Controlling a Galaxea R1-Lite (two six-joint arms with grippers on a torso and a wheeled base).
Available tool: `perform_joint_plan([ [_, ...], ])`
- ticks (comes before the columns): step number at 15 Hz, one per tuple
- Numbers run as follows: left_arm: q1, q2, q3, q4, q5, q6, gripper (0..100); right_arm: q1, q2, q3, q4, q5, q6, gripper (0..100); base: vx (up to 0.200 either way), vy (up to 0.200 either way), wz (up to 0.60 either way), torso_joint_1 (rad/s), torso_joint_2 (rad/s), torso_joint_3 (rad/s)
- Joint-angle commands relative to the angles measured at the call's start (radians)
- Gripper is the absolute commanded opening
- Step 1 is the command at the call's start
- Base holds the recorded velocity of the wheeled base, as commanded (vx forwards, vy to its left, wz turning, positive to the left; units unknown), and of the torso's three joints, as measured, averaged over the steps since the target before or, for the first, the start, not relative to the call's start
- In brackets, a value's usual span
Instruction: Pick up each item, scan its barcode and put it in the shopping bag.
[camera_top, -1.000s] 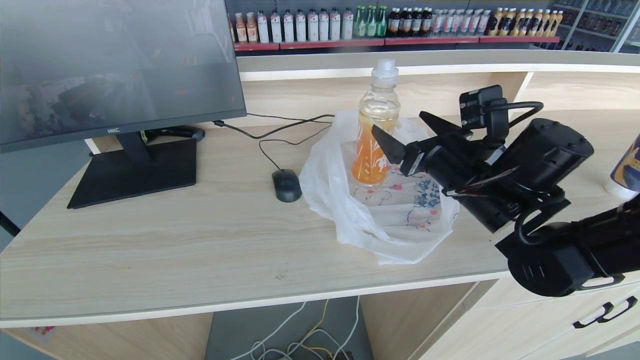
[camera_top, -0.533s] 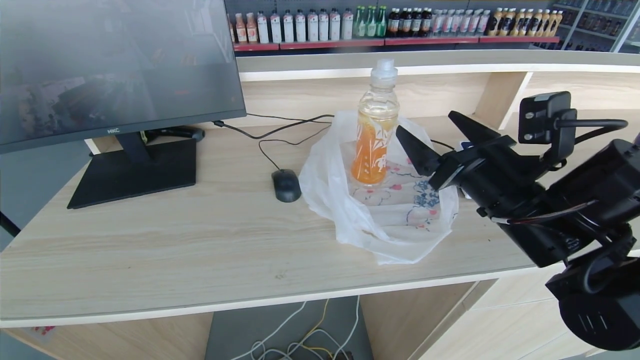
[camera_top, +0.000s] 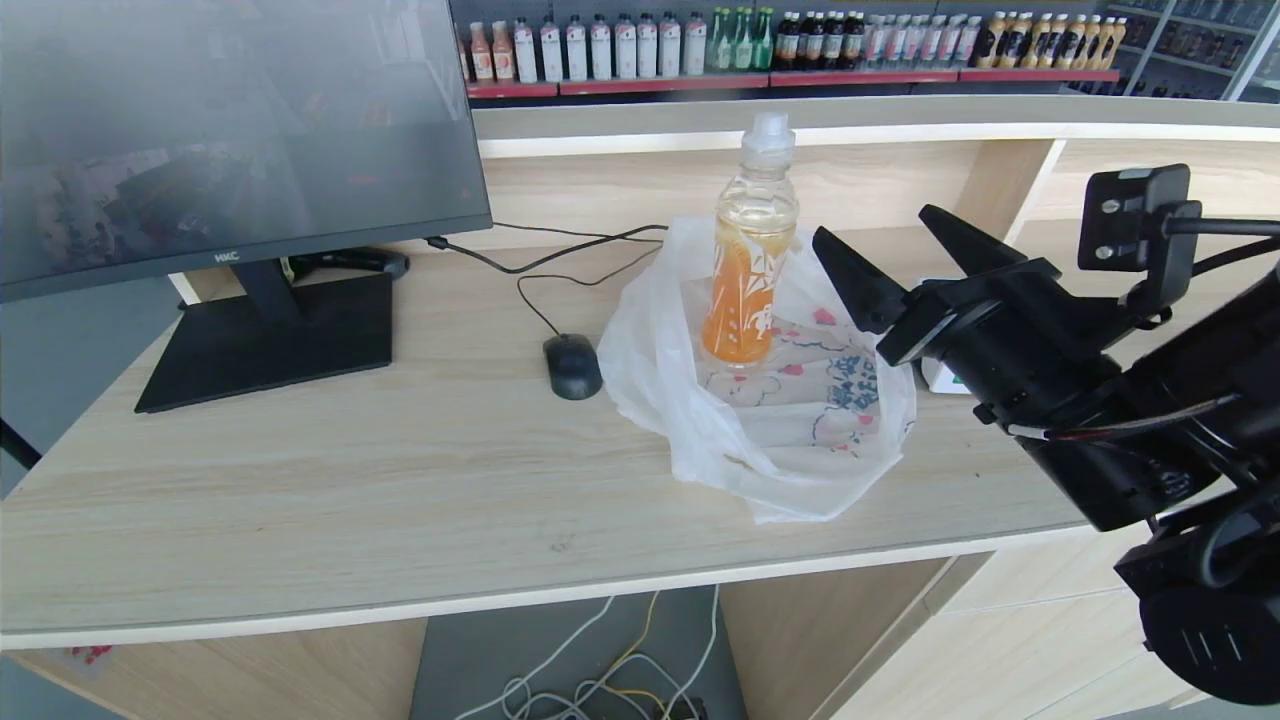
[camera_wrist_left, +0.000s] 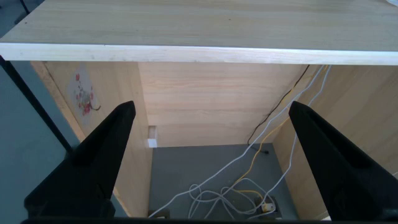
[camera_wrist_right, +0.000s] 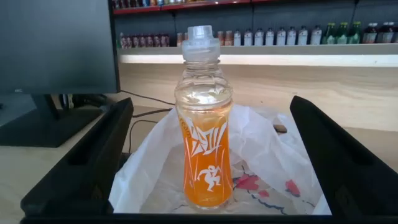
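bottle (camera_top: 750, 270): clear plastic one with orange drink and a see-through cap, standing upright inside the shopping bag (camera_top: 700, 420), toward its far side
shopping bag: thin white plastic, mouth open and crumpled down around the bottle, sitting on the wooden counter (camera_top: 350, 480) right of the middle; there's something flat with red and blue print lying in it at the bottle's foot, honestly can't tell what it is
right gripper (camera_top: 875, 225): fingers spread wide with nothing between them, up in the air just right of the bottle and over the bag's right side, not touching either; from the wrist cam the bottle sits dead centre between the two fingers
left gripper (camera_wrist_left: 211, 109): also splayed wide and empty, down low in front of the counter's near edge, facing the gap underneath where loose cables (camera_wrist_left: 230, 186) lie on the floor
other stuff: black mouse (camera_top: 573, 367) just left of the bag, big dark monitor (camera_top: 230, 130) far left, small white box (camera_top: 940, 375) on the counter tucked behind the right gripper
background: shelf of bottled drinks (camera_top: 800, 45) along the far wall
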Motion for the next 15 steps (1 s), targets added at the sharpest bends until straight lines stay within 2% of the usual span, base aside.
perform_joint_plan([
  [1, 0.0, 0.0, 0.0, 0.0, 0.0, 0.002, 100, 0.003, -0.006, 0.008, -0.002, 0.0, 0.001, 100, 0.0, 0.0, 0.0, 0.0, 0.0, 0.0],
  [4, 0.0, 0.0, 0.0, 0.0, 0.0, 0.003, 100, 0.001, -0.016, 0.038, -0.014, 0.0, 0.002, 100, 0.0, 0.0, 0.0, 0.0, 0.0, 0.0],
  [9, 0.002, 0.0, 0.0, 0.0, 0.0, 0.0, 100, 0.001, -0.018, 0.044, -0.015, 0.0, 0.001, 100, 0.0, -0.2, 0.0, 0.003, 0.0, -0.001],
  [15, 0.0, 0.0, 0.0, 0.0, 0.0, 0.002, 100, 0.001, -0.022, 0.111, -0.023, 0.0, 0.001, 100, 0.0, -0.2, 0.0, 0.003, 0.0, 0.004],
])
